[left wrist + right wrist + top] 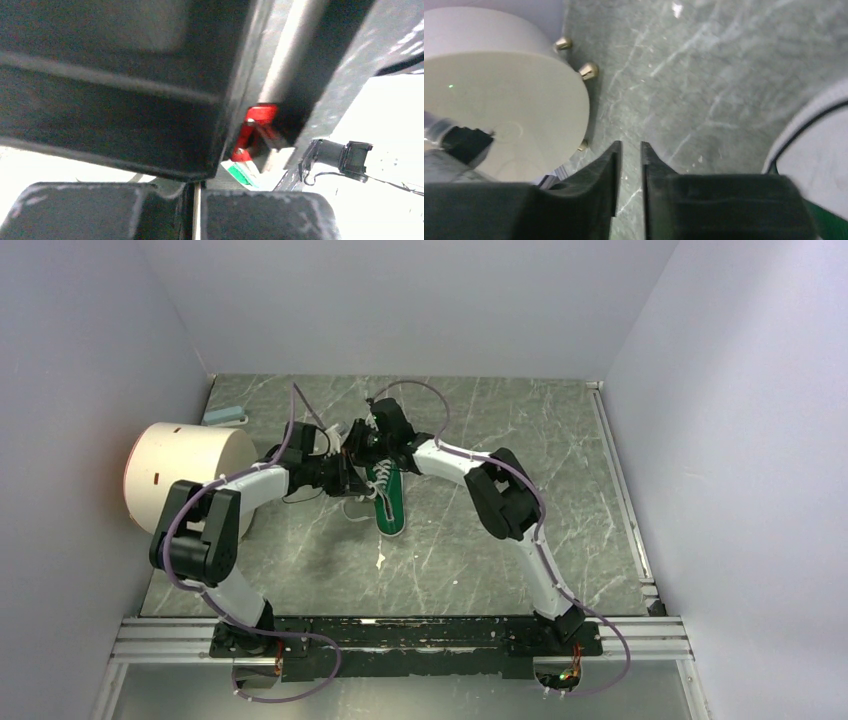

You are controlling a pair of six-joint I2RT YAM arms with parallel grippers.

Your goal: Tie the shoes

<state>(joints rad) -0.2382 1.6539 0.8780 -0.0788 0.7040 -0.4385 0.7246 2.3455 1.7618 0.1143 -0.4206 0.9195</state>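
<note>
The green sneaker [388, 502] is seen lying on the desk [560, 470] near its middle, toe away from the arm bases, with loose white laces spilled to its left. The left fingers [125, 215] are brought in from the left at the lace end. They are pressed almost together around a thin pale strip that cannot be identified. The right fingers [589, 200] are held at the shoe's far end, drawn narrow with only a slit of desk showing between them. The sneaker's white rubber edge [819, 160] is seen just to their right. Much of the left wrist view is blocked by a black housing [125, 75] with a red part [256, 131]. A white cylinder [185, 470] on brass feet [588, 70] stands at the left wall.
</note>
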